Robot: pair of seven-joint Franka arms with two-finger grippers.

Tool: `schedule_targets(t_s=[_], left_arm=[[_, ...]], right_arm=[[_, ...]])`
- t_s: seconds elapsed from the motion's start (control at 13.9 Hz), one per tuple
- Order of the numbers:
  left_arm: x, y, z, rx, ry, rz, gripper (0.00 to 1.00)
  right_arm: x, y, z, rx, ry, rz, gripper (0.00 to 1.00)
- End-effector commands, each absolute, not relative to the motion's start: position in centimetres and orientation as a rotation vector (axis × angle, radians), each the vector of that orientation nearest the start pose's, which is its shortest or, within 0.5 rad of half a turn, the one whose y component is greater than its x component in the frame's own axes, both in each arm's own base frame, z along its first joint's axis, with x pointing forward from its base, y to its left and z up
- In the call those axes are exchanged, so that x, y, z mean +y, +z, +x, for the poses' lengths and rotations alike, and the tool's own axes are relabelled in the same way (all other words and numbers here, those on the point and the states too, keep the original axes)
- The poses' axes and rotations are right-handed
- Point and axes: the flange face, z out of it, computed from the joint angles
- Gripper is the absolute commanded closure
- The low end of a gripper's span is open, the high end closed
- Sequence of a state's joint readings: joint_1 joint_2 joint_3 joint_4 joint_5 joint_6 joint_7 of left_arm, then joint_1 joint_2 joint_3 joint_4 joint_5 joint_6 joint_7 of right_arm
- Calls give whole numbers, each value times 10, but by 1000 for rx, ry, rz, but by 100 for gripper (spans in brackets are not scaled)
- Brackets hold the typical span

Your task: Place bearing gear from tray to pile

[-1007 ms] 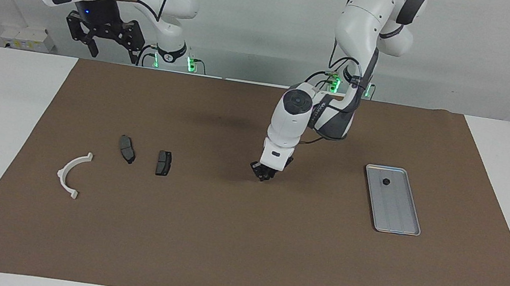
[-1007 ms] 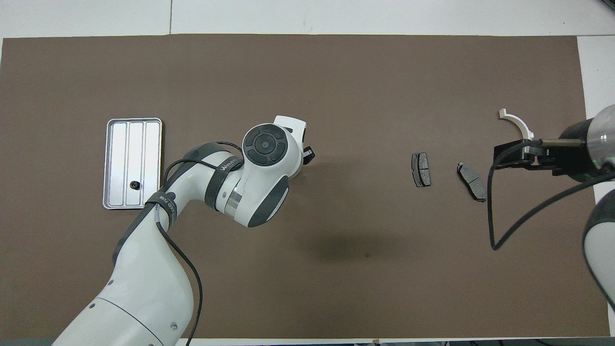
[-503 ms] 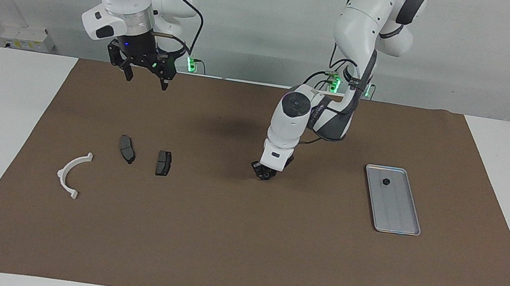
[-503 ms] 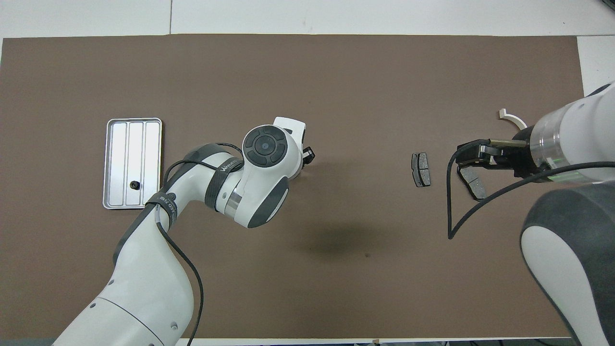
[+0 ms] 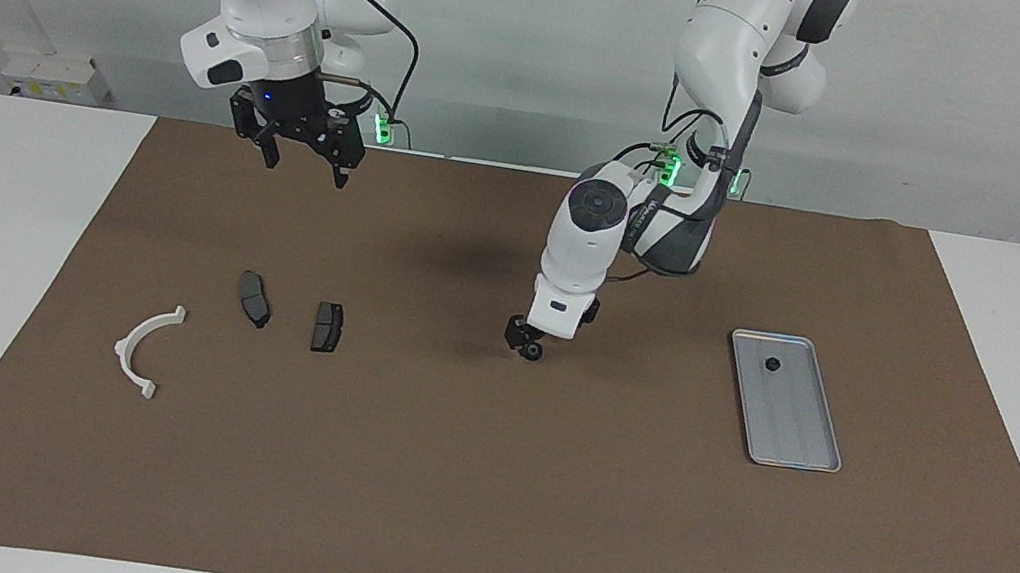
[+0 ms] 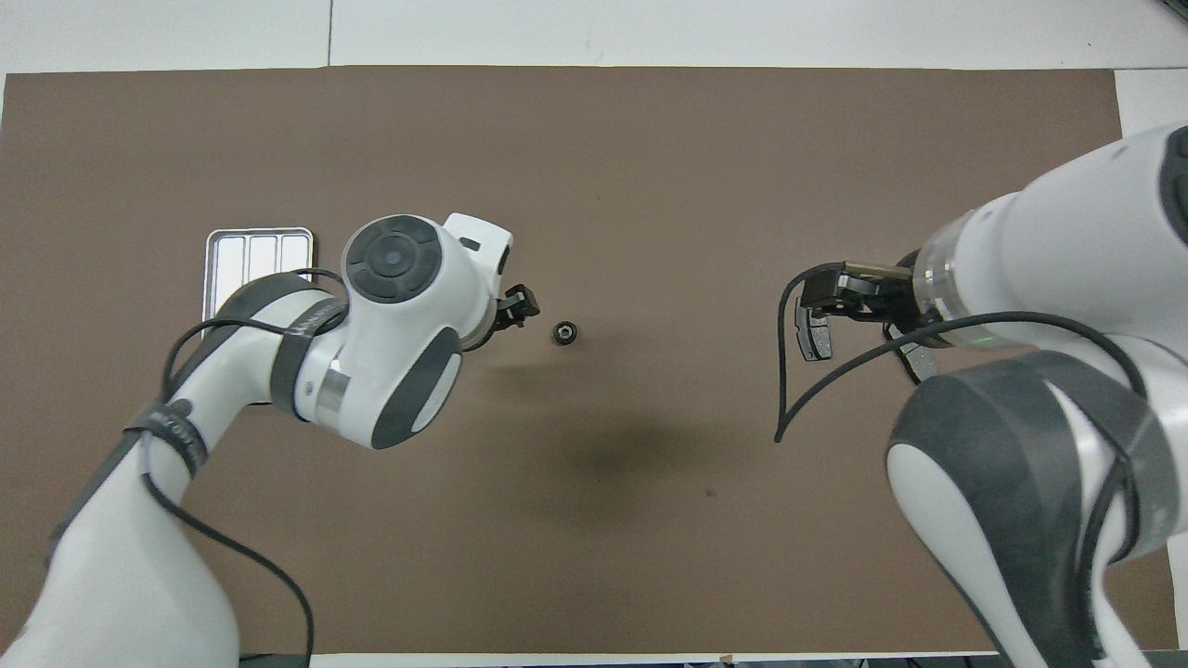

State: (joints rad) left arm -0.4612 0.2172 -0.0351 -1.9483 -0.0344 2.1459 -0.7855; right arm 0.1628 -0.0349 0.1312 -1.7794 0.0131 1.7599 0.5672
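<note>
Brown mat (image 5: pixel 480 484): bearing gear (image 6: pixel 562 332) beside left gripper (image 6: pixel 520 306).

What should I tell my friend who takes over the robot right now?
Left gripper: low over the middle of the mat, beside a bearing gear that lies loose there.
Right gripper: open, raised, at the pile's end of the table.
A second gear sits in the tray.
Pile: white bracket, two brake pads.
Done: one gear is off the tray.
Left: neither gear is at the pile yet.
</note>
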Motion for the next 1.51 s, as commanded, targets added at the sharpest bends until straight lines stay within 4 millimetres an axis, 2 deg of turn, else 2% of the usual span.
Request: schedule_targets(t_s=[0.0, 0.14, 0.36, 0.43, 0.5, 0.72, 0.93, 1.08, 1.29, 1.44], left_arm=[[-197, 374, 505, -328, 90, -3131, 0], [-145, 373, 519, -241, 106, -3142, 0], [-42, 371, 542, 15, 52, -3173, 20], [-17, 367, 546, 23, 32, -3173, 27], [-5, 359, 549, -2, 19, -3174, 32], [3, 330, 546, -3, 31, -3174, 42], [4, 320, 542, -14, 6, -3173, 46], [4, 313, 537, -8, 23, -3173, 46], [4, 306, 532, -15, 31, -3173, 49], [4, 300, 527, -14, 43, -3172, 49]], right_arm=[[215, 528, 532, 543, -6, -3071, 0], [258, 505, 533, 595, 0, -3055, 0], [331, 469, 536, 748, -27, -3035, 1], [348, 462, 539, 777, -29, -3022, 2], [367, 450, 541, 770, -32, -3027, 4], [402, 415, 546, 769, -13, -3056, 5], [446, 363, 557, 796, -117, -3080, 8], [448, 336, 566, 802, -124, -3056, 8], [445, 316, 574, 805, -131, -3045, 7], [437, 317, 582, 819, -143, -3028, 7]])
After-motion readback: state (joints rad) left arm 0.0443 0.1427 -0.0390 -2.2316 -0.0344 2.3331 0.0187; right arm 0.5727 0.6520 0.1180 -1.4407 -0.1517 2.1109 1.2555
